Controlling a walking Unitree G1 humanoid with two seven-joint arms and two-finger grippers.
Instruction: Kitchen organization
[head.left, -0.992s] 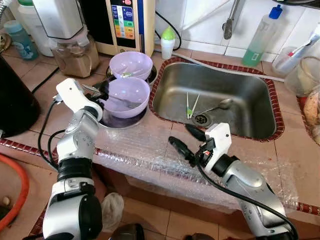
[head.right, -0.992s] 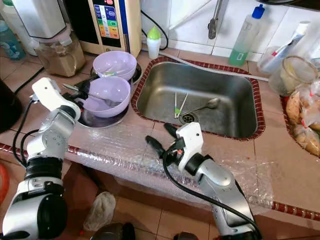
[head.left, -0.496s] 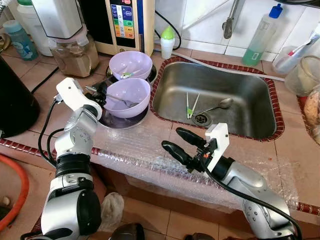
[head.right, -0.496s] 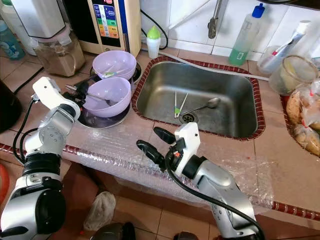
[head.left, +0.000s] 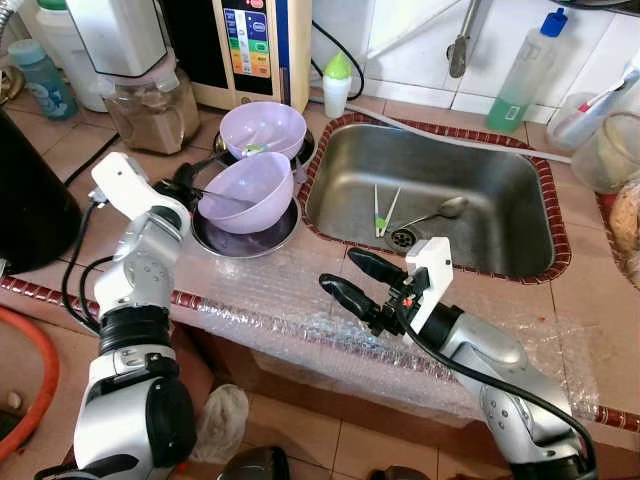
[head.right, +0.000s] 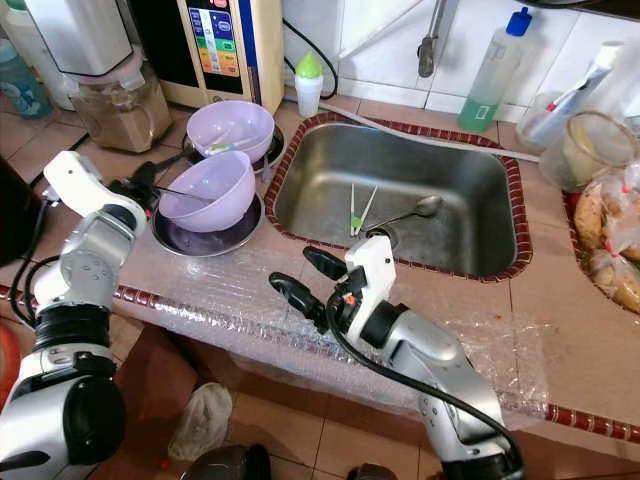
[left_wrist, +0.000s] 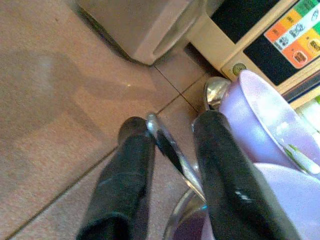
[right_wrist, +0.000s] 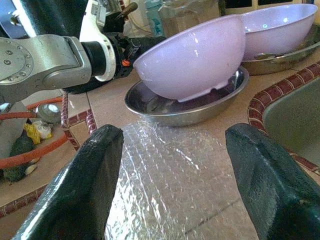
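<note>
Your left gripper (head.left: 182, 186) pinches the fork (head.left: 215, 194) handle, tipping the lilac bowl (head.left: 247, 191) in its steel dish (head.left: 240, 238), while your right gripper (head.left: 349, 281) hovers wide open over the bubble wrap (head.left: 290, 290), ready to receive.

Tiled counter (head.left: 70, 150) (white wall (head.left: 400, 30) behind)

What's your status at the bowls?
Left gripper at near purple bowl, which is tilted up off the steel dish. Right gripper open over the bubble wrap. Second purple bowl close behind.

Green liquid soap bottle with blue cap (head.left: 523, 72) upright behind the steel sink (against tiled wall); clear blender jar (head.left: 148, 105) rear left.
</note>
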